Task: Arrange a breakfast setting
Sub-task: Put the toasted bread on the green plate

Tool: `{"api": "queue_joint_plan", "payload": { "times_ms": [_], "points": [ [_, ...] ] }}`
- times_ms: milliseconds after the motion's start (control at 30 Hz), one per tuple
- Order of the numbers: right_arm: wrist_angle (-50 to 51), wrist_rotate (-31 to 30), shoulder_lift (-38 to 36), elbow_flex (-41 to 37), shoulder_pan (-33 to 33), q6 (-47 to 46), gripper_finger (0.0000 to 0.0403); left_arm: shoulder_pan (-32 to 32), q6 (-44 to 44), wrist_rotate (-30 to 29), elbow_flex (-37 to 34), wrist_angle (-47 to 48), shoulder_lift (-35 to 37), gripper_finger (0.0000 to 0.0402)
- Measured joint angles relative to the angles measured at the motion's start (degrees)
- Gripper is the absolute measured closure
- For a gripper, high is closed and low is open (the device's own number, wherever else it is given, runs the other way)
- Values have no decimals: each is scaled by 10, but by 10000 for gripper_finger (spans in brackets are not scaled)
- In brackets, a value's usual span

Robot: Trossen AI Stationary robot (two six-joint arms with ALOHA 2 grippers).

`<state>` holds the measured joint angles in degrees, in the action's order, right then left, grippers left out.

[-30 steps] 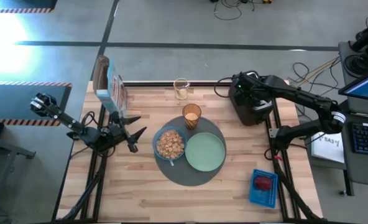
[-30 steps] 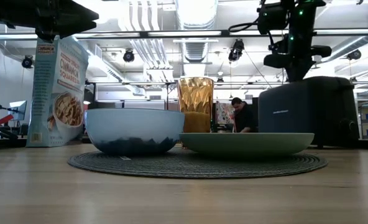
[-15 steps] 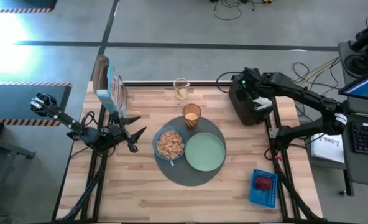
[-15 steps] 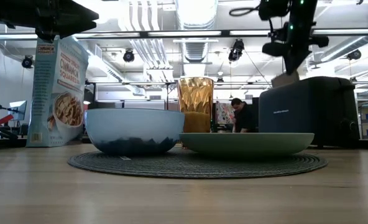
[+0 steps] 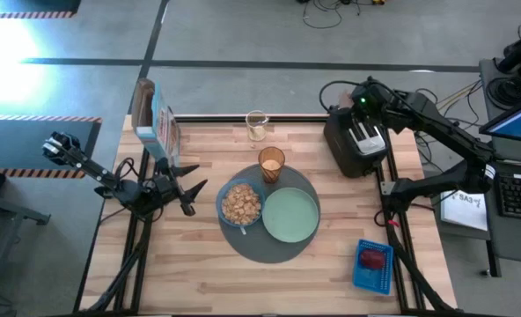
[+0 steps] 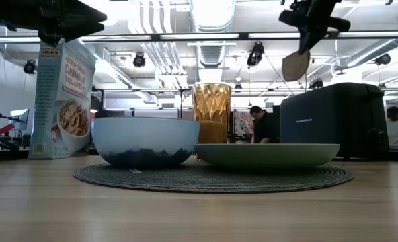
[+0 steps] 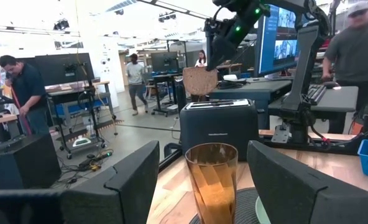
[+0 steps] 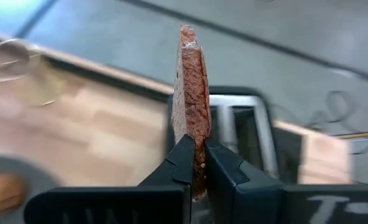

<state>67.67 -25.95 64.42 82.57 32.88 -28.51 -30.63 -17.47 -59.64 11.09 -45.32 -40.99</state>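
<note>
Right gripper (image 8: 196,163): jaws were clamped on the toast slice (image 8: 191,93); it was held in the air above the toaster (image 5: 357,141)
Left gripper (image 5: 183,185): was parked by the table's left edge; jaws were partly open
Mat (image 5: 274,251): bowl (image 5: 240,203) of cereal (image 5: 239,202), plate (image 5: 290,214) and tumbler (image 5: 271,163) were set on it
Red fruit (image 5: 374,258): was lying in the blue basket (image 5: 372,283)

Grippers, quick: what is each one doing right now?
Left gripper: open, empty, beside the blue bowl.
Right gripper: shut on the toast slice, held in the air above the toaster.
</note>
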Motion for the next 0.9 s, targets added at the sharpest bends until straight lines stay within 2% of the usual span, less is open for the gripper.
{"api": "queue_joint_plan", "payload": {
  "times_ms": [133,300,467,700,900],
  "points": [
    [-11,89,1,-6,-9,-10,390,0,0,0,0,0,0,174],
    [-12,154,2,-27,-47,-33,390,0,0,0,0,0,0,174],
    [-47,174,2,-50,-105,-52,390,0,0,0,0,0,0,174],
    [-168,211,7,-103,-209,-83,390,0,-3,0,0,0,0,174],
    [-173,210,19,-123,-271,-132,390,0,-11,-18,0,-1,0,174]
  ]
}}
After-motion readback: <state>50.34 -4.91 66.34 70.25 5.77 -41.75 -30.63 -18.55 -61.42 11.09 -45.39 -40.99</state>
